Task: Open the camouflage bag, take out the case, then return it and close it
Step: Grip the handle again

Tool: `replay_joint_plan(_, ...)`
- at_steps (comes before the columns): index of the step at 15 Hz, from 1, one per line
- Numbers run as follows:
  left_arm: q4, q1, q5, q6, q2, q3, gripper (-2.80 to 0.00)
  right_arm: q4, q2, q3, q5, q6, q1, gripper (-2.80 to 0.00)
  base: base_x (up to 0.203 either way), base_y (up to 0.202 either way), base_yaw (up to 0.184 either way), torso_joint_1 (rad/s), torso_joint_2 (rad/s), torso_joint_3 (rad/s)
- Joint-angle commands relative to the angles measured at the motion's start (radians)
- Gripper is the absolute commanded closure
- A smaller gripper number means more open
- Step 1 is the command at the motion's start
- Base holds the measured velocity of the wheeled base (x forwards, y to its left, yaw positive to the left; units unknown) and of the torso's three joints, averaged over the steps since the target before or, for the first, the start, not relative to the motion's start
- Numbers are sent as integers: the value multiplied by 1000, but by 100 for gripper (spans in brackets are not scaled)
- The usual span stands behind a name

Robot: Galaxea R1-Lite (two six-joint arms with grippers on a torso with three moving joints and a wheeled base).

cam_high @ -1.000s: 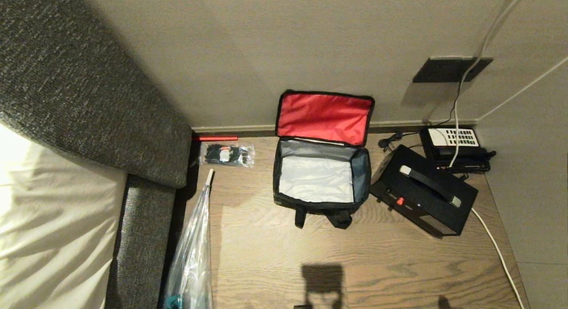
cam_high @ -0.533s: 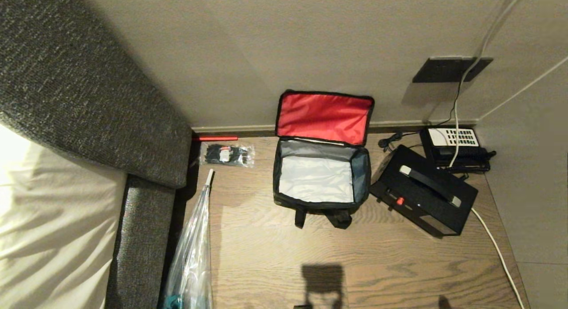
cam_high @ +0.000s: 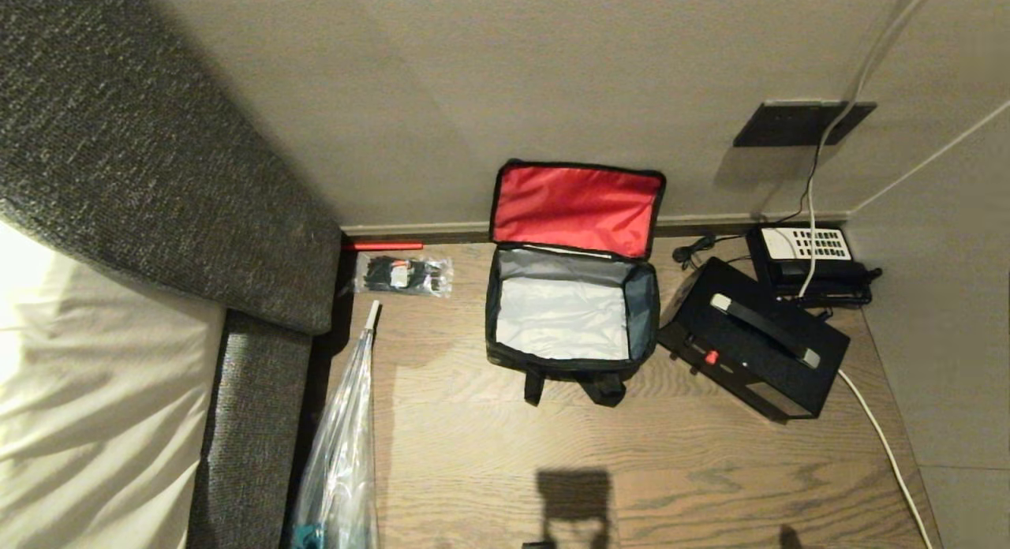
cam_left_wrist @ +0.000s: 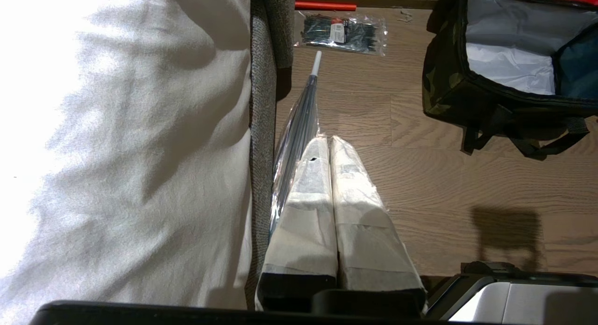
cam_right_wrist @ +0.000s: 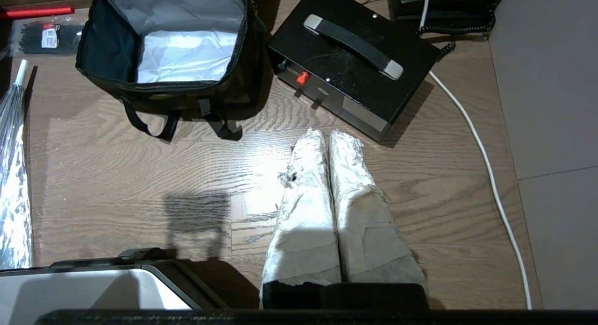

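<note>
Wood floor (cam_high: 489, 446), camouflage bag (cam_high: 570, 312) unmoved (lid up) — case (cam_high: 753, 348) beside

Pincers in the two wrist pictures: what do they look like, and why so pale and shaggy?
Each pincer has two long fingers tapering to blunt tips, wrapped in whitish cloth-like tape over a black base. The left pincer looks fairly clean, with one small dark hole. The right pincer is more worn, frayed around a small tear. Why they are wrapped cannot be seen. No cables or markings show.

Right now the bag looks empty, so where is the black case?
In the head view the case sits on the wooden floor just right of the open camouflage bag, in front of the telephone.
</note>
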Motion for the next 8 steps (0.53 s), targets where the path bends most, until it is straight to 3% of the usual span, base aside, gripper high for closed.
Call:
replay_joint_plan(1,0,0,1,0,-2,-1,0,1,4,0,-1,0,0,0,0,0,0,0,0,0)
replay_joint_plan(8,0,0,1,0,-2,0,0,1,4,0,-1,0,-1,0,0,0,0,0,0,0)
